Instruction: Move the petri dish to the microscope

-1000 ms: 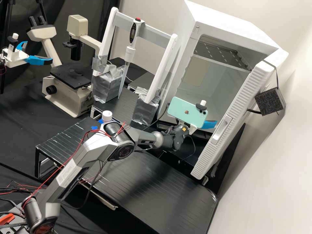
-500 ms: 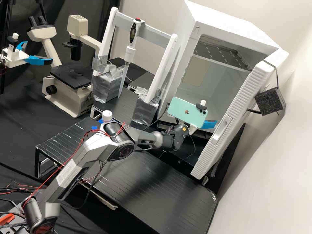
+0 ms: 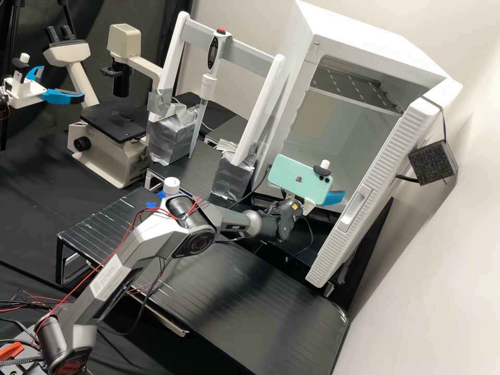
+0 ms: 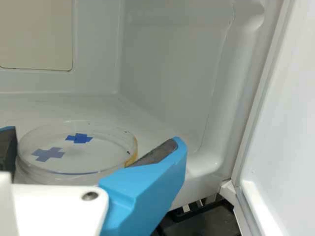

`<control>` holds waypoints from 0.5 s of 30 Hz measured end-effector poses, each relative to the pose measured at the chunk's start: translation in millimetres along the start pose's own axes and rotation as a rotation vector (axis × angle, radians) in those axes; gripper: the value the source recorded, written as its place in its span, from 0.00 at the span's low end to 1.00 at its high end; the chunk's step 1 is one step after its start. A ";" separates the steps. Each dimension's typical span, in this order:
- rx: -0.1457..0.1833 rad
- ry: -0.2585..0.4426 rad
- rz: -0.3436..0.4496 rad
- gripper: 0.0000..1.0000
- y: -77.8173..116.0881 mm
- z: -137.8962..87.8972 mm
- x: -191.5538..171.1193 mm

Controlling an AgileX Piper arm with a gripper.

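High view: the white pincer with bright blue fingers has drawn inward slightly since a moment ago, while my grey arm looks unmoved. In the wrist view I have the pincer closed on the clear round petri dish with blue crosses, inside the white incubator. There's open room between the dish and the smooth back wall; the white ribbed door stands open near the pincer.
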State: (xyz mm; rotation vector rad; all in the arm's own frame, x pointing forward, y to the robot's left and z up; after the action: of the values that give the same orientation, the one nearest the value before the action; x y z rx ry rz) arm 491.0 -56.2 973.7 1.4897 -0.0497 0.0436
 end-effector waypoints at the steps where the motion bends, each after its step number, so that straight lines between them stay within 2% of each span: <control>1: 0.000 0.000 0.000 0.00 0.0 0.0 0.0; 15: -0.019 0.008 -0.013 0.00 -2.0 -2.0 0.6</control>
State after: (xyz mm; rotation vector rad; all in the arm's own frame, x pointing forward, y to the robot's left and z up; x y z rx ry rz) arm 491.8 -54.3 971.6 1.4702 -0.0334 0.0385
